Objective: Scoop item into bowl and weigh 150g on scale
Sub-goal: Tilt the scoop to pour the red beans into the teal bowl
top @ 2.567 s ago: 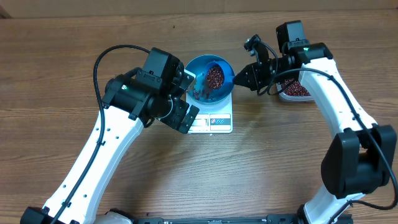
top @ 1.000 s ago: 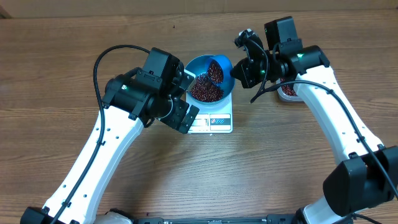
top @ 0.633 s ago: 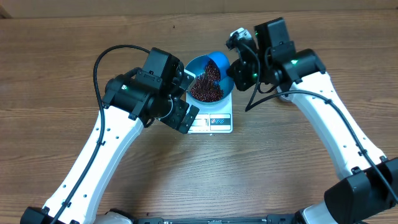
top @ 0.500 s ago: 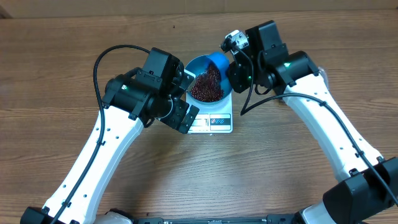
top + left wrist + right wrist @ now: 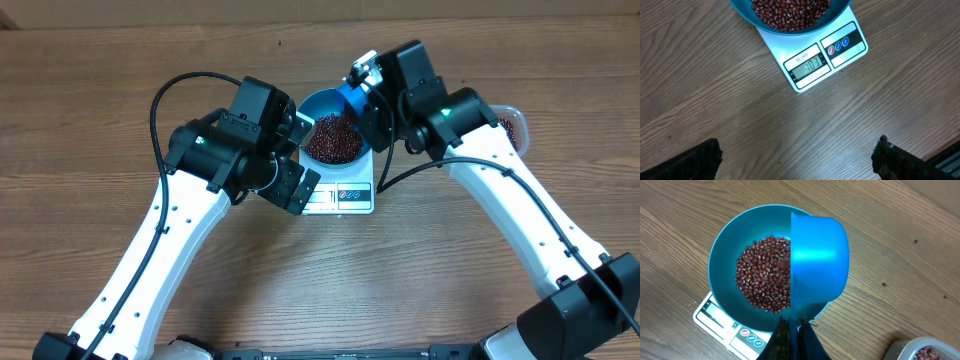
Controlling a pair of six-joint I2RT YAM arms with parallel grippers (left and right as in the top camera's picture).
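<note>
Swung over the bowl [image 5: 722,270], right pincer [image 5: 792,326] grips the scoop [image 5: 820,260]; left pincer [image 5: 797,160] gapes wide, its view showing the scale [image 5: 815,56] display at twelve o'clock; wooden surface [image 5: 715,105].

Left fingers [image 5: 695,161] stand spread wide, pointing down; right fingers [image 5: 783,339] are pinched tight together.

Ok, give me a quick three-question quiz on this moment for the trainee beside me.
1. True or false: the right gripper holds the scoop tipped over the bowl.
2. Multiple choice: the bowl holds A) rice B) red-brown beans C) nothing.
3. Short answer: what does the bowl stand on?
Key: 1 true; 2 B; 3 the scale.
</note>
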